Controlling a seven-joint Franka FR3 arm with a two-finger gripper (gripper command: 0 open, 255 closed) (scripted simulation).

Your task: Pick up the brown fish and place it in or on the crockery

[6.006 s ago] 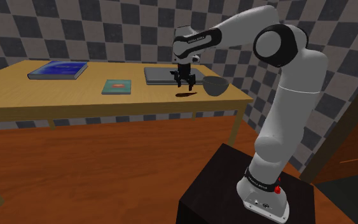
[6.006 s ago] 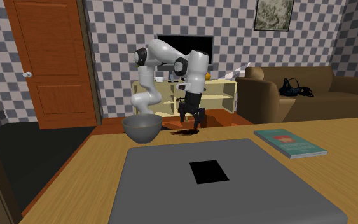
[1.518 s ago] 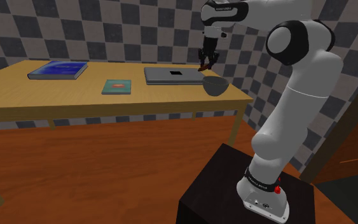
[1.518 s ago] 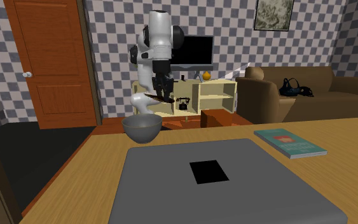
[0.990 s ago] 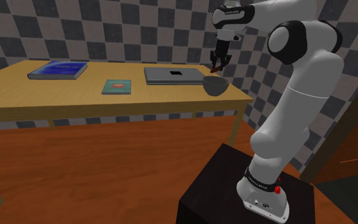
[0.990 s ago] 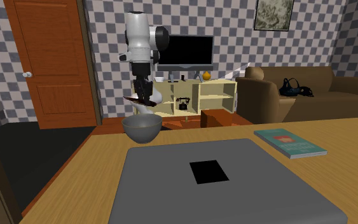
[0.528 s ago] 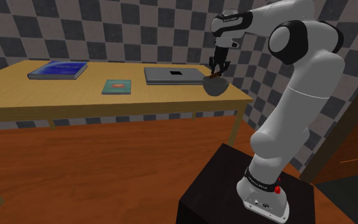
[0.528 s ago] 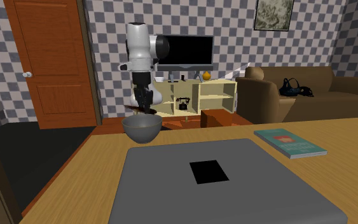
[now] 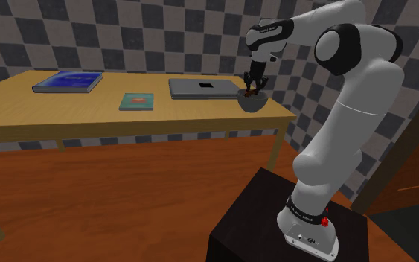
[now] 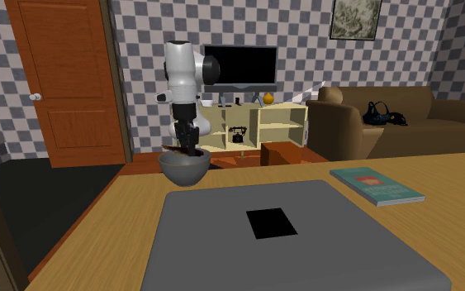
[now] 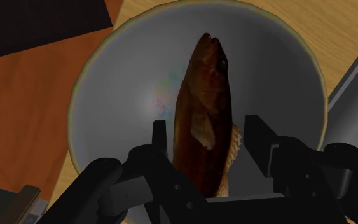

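- Checkered grey walls back a pale wooden tabletop point(image 9: 88, 119). An orange panelled door point(image 10: 65, 74) stands beyond it in the second exterior view.
- Hidden: in the shoulder view the hand point(image 9: 252, 89) dips into the bowl point(image 9: 254, 103), and its fingertips and the fish are too small to make out. In the second exterior view the bowl's near wall covers the fingertips.
- Cut off: a flat grey slab point(image 10: 321, 248) (a closed laptop, by its look) runs off the second exterior view's lower edge.
- Materials: the bowl is round, smooth and plain grey, with a faint sheen on its inner wall. The brown fish point(image 11: 204, 95) is long, slender and glossy, reddish-brown, with a pale ribbed fin low on one flank. The fingers point(image 11: 160, 137) are matte black and blocky.
- Hand state: in the wrist view the two fingers stand apart, wider than the fish, with a gap on each side of its body.
- Position: the fish runs out from between the fingers with its head pointing away from the hand, toward the bowl's floor and inside the rim. Whether the head touches the bowl cannot be told.
- The bowl sits near the tabletop's corner, just beside the slab.
- A teal book point(image 9: 137, 101) and a blue book point(image 9: 68, 82) lie flat, well apart from the bowl.
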